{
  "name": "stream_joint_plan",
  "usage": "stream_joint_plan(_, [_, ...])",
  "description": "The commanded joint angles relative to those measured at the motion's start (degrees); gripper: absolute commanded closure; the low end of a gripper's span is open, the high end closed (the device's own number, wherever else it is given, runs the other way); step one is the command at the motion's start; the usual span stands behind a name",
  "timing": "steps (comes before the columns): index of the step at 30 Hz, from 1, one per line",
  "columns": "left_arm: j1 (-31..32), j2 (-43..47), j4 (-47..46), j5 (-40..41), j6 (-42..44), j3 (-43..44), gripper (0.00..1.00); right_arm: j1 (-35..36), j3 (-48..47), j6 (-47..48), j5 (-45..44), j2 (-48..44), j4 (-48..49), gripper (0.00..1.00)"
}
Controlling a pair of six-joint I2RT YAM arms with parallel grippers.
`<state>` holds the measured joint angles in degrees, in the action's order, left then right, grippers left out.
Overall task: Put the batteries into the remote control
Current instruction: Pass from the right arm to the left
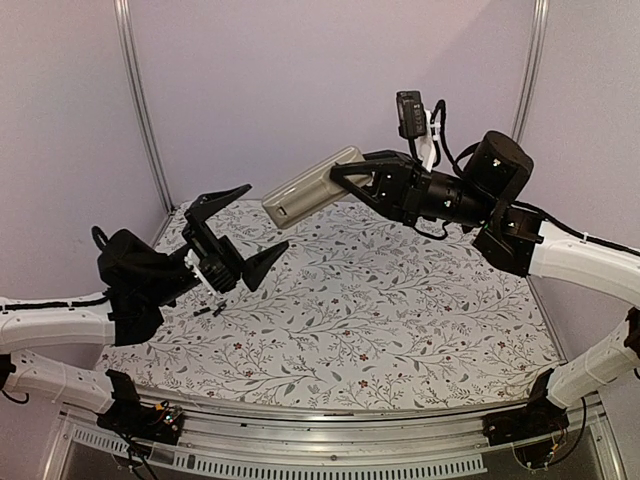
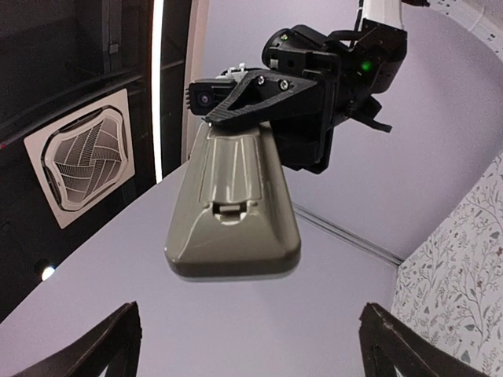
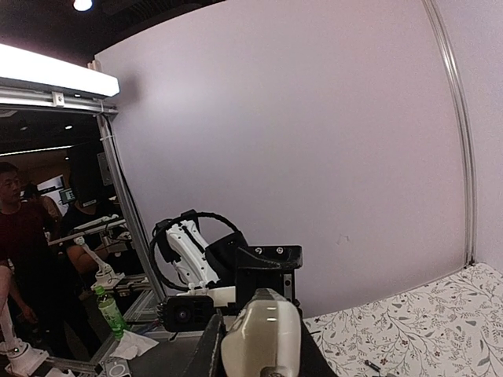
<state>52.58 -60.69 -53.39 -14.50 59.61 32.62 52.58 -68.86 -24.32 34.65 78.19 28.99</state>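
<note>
My right gripper (image 1: 347,172) is shut on the remote control (image 1: 310,187) and holds it in the air over the far part of the table, its greyish-tan back toward the left arm. In the left wrist view the remote's back (image 2: 232,208) with its cover latch fills the middle, above my left gripper (image 2: 253,349), whose jaws are wide apart and empty. My left gripper (image 1: 250,228) is raised and points at the remote's free end, a short gap away. Two tiny dark batteries (image 1: 209,311) lie on the floral cloth under the left gripper. The right wrist view shows the remote (image 3: 263,334) between its fingers.
The floral tablecloth (image 1: 400,310) covers the table. Purple walls with metal posts (image 1: 140,100) close the back and sides. A small dark thing (image 3: 369,365), possibly a battery, lies on the cloth in the right wrist view. People and a bottle stand outside at the left.
</note>
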Motion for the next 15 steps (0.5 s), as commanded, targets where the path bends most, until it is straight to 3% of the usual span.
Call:
stream_joint_plan(1, [1.5,-0.9,-4.7,-5.9,1.9,0.5,0.07,-0.2,-0.3,-1.6,1.8,1.1,2.8,0.90])
stream_joint_plan(4, [2.8,-3.1,-3.7,-2.3,0.5,4.0,0.11,-0.1,-0.5,-1.6,2.0,1.6,2.9,0.91])
stream_joint_plan(15, [3.8,-5.0,-0.4,-1.0,-0.3,6.8,0.23,-0.1,-0.2,-2.1,2.9,2.1,3.3,0.91])
